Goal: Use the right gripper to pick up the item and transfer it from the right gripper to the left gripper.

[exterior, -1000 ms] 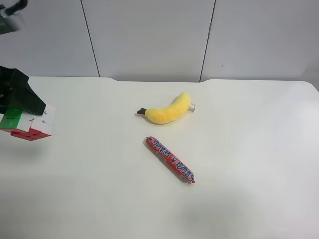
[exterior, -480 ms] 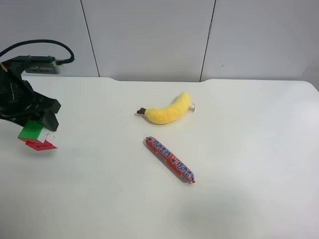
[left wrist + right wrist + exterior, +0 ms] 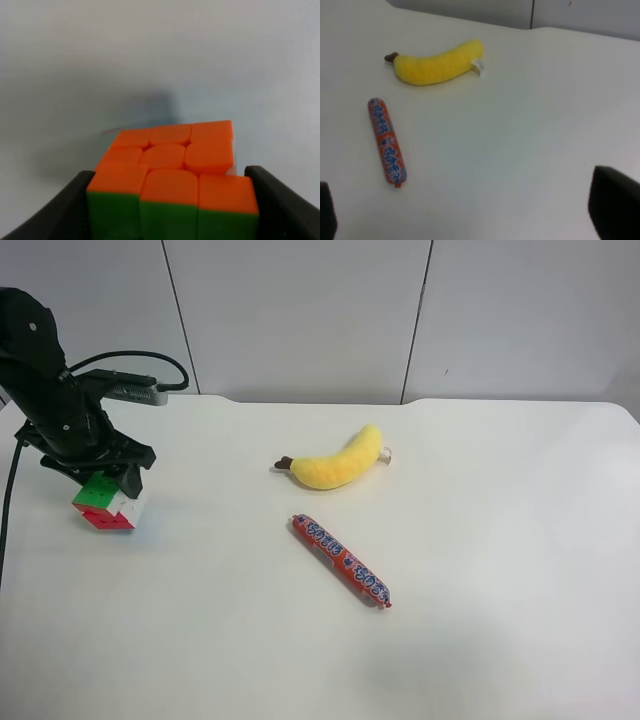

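Observation:
The puzzle cube (image 3: 108, 504) shows green, white and red faces at the left of the exterior high view. The left gripper (image 3: 104, 480) is shut on it from above, on the black arm at that view's left. In the left wrist view the cube (image 3: 172, 165) shows orange and green faces between the two black fingers (image 3: 67, 210), close over the table; I cannot tell whether it touches. The right gripper (image 3: 470, 212) is open and empty, with its black fingertips (image 3: 615, 202) at the picture's lower corners. It is out of the exterior high view.
A yellow plush banana (image 3: 338, 461) lies mid-table, also in the right wrist view (image 3: 437, 64). An orange-red sausage stick (image 3: 340, 560) lies slantwise in front of it, also in the right wrist view (image 3: 386, 141). The white table (image 3: 480, 540) ends at a grey panelled wall.
The left arm has swung in from the exterior high view's left edge, carrying the cube to the right and turning it. The banana and the sausage stick have not moved.

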